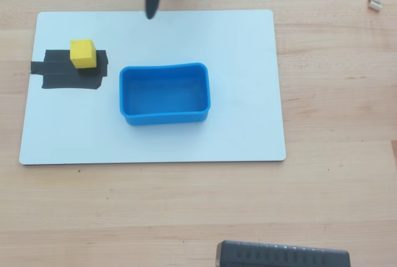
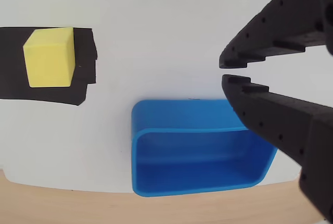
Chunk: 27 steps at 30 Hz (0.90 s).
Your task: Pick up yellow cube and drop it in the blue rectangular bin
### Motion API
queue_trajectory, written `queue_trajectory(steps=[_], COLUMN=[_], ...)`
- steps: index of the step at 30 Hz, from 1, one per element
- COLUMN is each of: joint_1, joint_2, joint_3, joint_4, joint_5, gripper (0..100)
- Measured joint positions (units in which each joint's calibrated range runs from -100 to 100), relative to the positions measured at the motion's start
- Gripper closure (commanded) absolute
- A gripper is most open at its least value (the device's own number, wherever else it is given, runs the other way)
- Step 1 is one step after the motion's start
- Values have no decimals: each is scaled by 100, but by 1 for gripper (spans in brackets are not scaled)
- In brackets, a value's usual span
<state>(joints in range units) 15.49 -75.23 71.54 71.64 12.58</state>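
The gripper [image 2: 225, 72] fills the right side of the wrist view, nearest the lens: two black, stepped fingers [image 2: 270, 107] reaching in from the right edge, their tips almost together with only a thin sliver of white showing between them, and nothing held. Just below and left of those tips sits the blue bin [image 2: 195, 190], open side up and empty, its far rim passing under the lower finger. The yellow cube [image 2: 48, 57] lies well apart from the fingers, off at the upper left of the same view, resting on a patch of black tape [image 2: 86, 86] stuck to the white board [image 2: 171, 21]. From overhead, the gripper [image 1: 151, 12] shows only as a dark pointed shape coming down from the top edge over the board's [image 1: 248, 130] upper border. The cube [image 1: 83, 53] sits on the tape [image 1: 68, 77] near the board's left side, below and to the left of the gripper tip, and the bin [image 1: 164, 115] lies just right of the tape, near the board's middle. The board rests on a wooden table [image 1: 335, 205], and a dark ribbed object [image 1: 282, 256] shows at the bottom edge.
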Motion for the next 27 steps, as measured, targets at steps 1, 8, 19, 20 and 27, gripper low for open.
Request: queue_trajectory(steps=[1,8,19,20,27], joint_1=[127,786,1485,1541,1819], joint_2=[328,2184,5486,5708,6489], joint_3=[-281,-1603,-3898,-4028,-4349], joint_4=[0,0,0,0,0], joint_5=[68,430,679,694,777], gripper=[100,100,100,100,84])
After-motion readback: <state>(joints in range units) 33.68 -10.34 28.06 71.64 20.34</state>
